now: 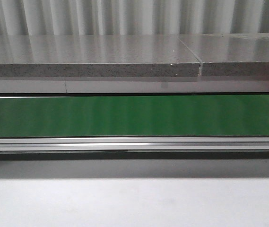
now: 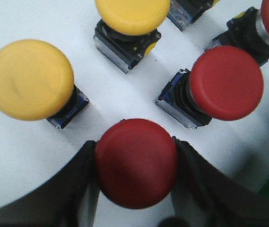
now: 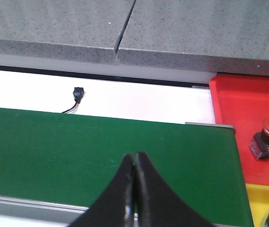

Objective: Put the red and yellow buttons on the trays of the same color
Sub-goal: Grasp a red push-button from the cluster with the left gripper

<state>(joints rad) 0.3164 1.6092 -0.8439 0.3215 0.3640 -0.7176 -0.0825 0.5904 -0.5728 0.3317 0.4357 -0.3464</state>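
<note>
Currently one red button (image 2: 136, 163) sits between the left claw (image 2: 135, 189) fingers, gripped, on the white worktop (image 2: 11, 151) among other buttons. Right claw (image 3: 134, 198) clenched, empty, over the green belt (image 3: 77, 146). Red tray (image 3: 247, 109) holds one button; most remain.

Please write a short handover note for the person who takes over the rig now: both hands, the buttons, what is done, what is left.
Left hand: closed on a red button on the white surface.
Right hand: shut, holding nothing, over the green belt.
Done: one red button on the red tray.
Left: two yellow buttons and two more red ones near the left hand. The yellow tray is barely in view.
</note>
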